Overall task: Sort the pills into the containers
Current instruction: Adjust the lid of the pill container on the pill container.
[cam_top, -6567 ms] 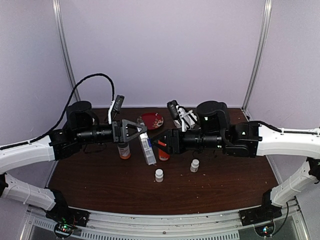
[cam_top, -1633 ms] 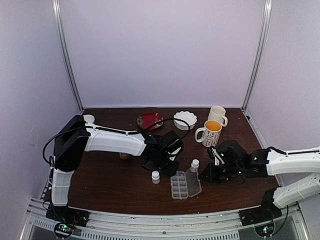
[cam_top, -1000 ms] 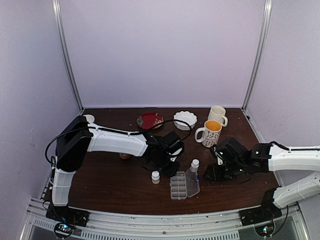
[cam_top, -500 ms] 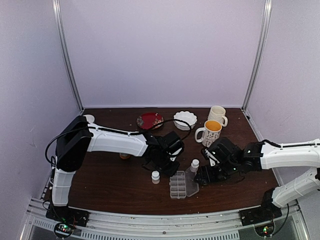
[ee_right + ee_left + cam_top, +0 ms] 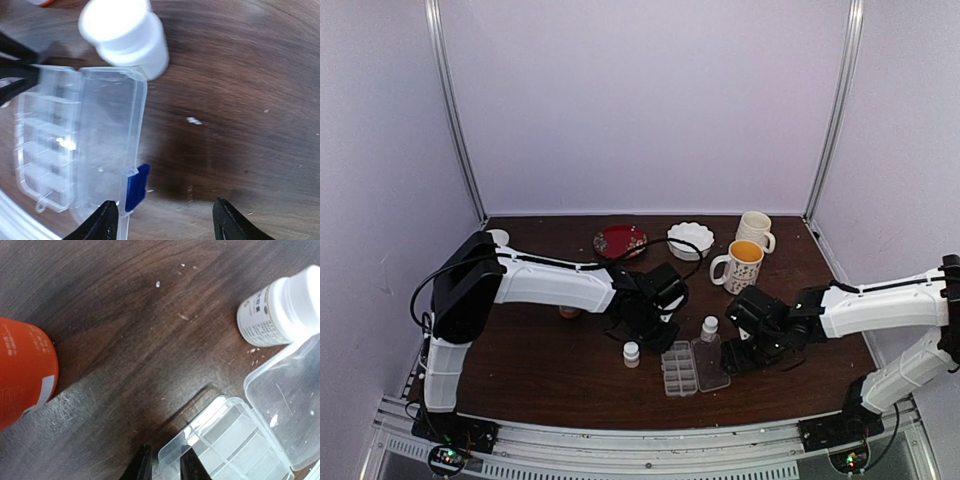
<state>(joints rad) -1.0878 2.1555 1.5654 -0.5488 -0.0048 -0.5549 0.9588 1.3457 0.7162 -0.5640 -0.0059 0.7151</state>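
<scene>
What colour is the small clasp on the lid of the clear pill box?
Blue; the clasp shows best in the right wrist view.

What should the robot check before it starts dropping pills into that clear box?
1. Pill box lid open and lying flat: ok.
2. Left gripper clamped on the box's corner: ok.
3. Right gripper open, nothing held: ok.
4. White bottle beside the lid opened: not ok, it is closed.
5. No loose pill lying on the table in the right wrist view: ok.
6. Compartments empty: ok.
</scene>
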